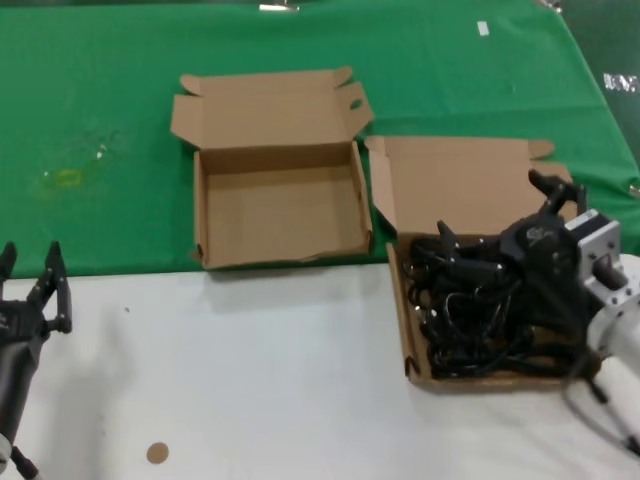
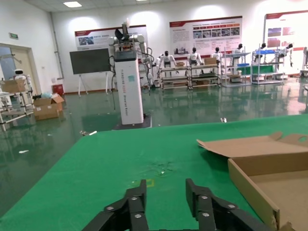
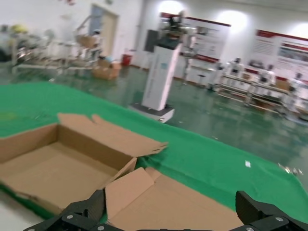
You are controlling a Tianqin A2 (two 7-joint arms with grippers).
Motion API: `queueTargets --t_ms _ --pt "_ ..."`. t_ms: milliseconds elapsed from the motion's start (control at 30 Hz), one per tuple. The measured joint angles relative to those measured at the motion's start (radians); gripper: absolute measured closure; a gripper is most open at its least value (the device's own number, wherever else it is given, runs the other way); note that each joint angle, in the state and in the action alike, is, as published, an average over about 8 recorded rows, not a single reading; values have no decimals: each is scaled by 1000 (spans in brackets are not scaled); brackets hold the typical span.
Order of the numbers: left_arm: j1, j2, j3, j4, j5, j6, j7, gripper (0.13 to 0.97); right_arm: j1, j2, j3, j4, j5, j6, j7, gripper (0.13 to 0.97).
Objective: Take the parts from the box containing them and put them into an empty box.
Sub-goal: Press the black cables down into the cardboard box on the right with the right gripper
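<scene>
Several black power cords (image 1: pixel 470 320) lie tangled in the brown cardboard box (image 1: pixel 408 330) at the right, its lid (image 3: pixel 168 202) folded back. My right gripper (image 1: pixel 495 210) hovers just above the cords, fingers spread wide and holding nothing; in the right wrist view the right gripper (image 3: pixel 171 211) has only the lid between its fingers. The empty box (image 1: pixel 280 200) stands to the left of the full one, lid open, front rim wavy; it also shows as the empty box (image 3: pixel 48 163) and the empty box (image 2: pixel 269 178). My left gripper (image 1: pixel 30 265) is closing, partly open, at the near left edge, the left gripper (image 2: pixel 166 195) holding nothing.
The boxes sit where the green cloth (image 1: pixel 100 100) meets the white tabletop (image 1: pixel 250 380). A small brown disc (image 1: pixel 157 453) lies near the front edge. A yellowish mark (image 1: pixel 65 178) stains the cloth at the left.
</scene>
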Motion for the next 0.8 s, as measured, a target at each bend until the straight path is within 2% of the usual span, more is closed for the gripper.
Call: queueTargets --t_ms 167,267,567,800 --pt "0 0 0 0 0 0 0 790 57 133 -36 -7 -22 -111 35 129" --pt "0 0 0 0 0 0 0 790 90 190 -31 -20 -34 -206 30 129" --pt "0 0 0 0 0 0 0 904 231 313 -12 -82 -68 -562 -91 129" --pt "0 0 0 0 0 0 0 935 375 359 -57 -120 -156 -817 -188 129"
